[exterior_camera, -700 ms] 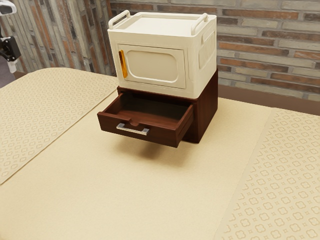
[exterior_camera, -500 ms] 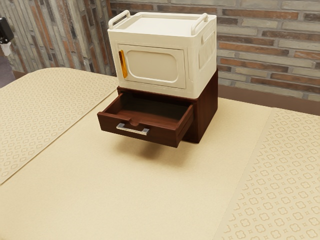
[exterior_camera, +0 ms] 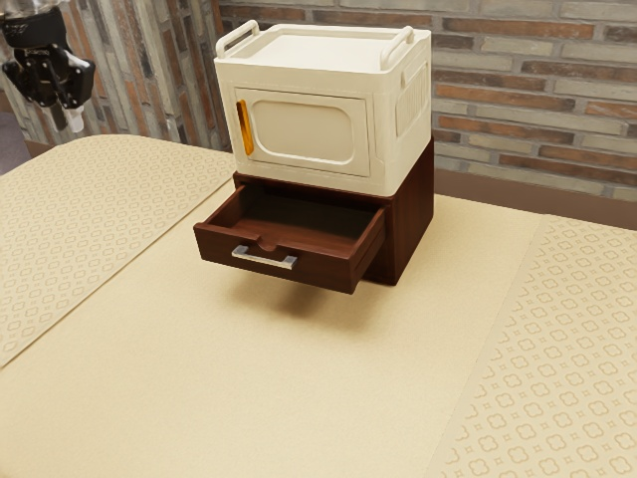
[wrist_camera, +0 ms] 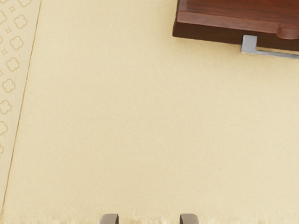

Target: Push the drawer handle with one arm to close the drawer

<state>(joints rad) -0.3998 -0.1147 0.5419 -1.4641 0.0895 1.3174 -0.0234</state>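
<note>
The dark red-brown drawer (exterior_camera: 323,275) stands open and level, slightly left of the exterior view's centre; its silver handle (exterior_camera: 264,260) runs horizontally along the front.

So in the exterior view the cabinet (exterior_camera: 415,214) sits on the table (exterior_camera: 179,378), with 1 box (exterior_camera: 309,180) stacked right on top of it. The drawer (exterior_camera: 323,276) sticks out in front of the cabinet, drawer handle (exterior_camera: 264,259) on its front. The box has 1 door (exterior_camera: 299,129) in front, door handle (exterior_camera: 245,129) at the view's left side, plus 2 top handles (exterior_camera: 397,47), 1 per side. Brick wall (exterior_camera: 537,85) behind everything, and the gripper (exterior_camera: 67,119) is over at the view's upper left.
</note>
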